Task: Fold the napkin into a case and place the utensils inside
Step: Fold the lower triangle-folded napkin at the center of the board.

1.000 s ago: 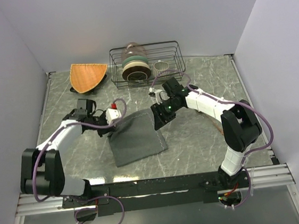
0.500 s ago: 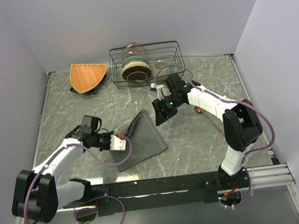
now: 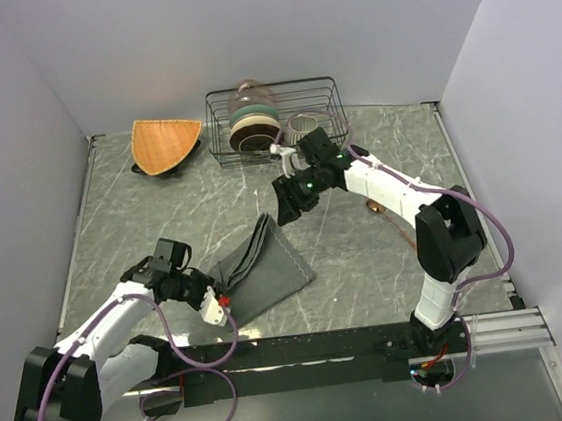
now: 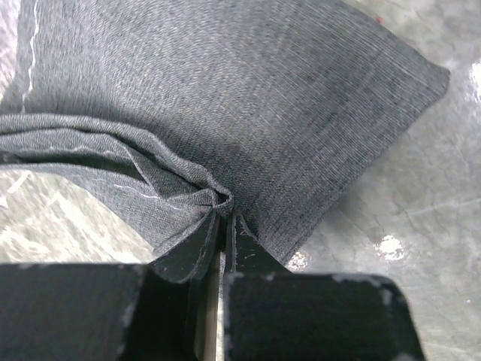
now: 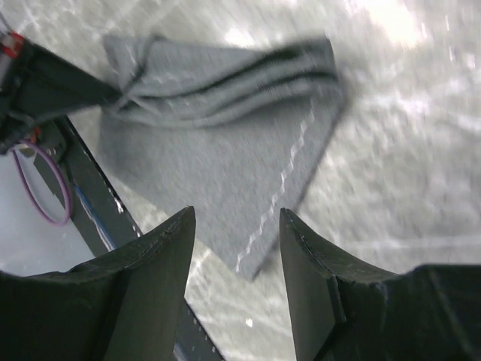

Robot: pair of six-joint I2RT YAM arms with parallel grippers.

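The napkin (image 4: 248, 98) is clenched between the left fingers (image 4: 244, 244), seemingly for folding; the right fingers (image 5: 146, 259) are held released

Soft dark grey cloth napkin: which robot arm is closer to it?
Left. The left gripper is shut on the soft dark grey cloth napkin, pinching its bunched edge. The right gripper hangs open above the far end, apart from it.
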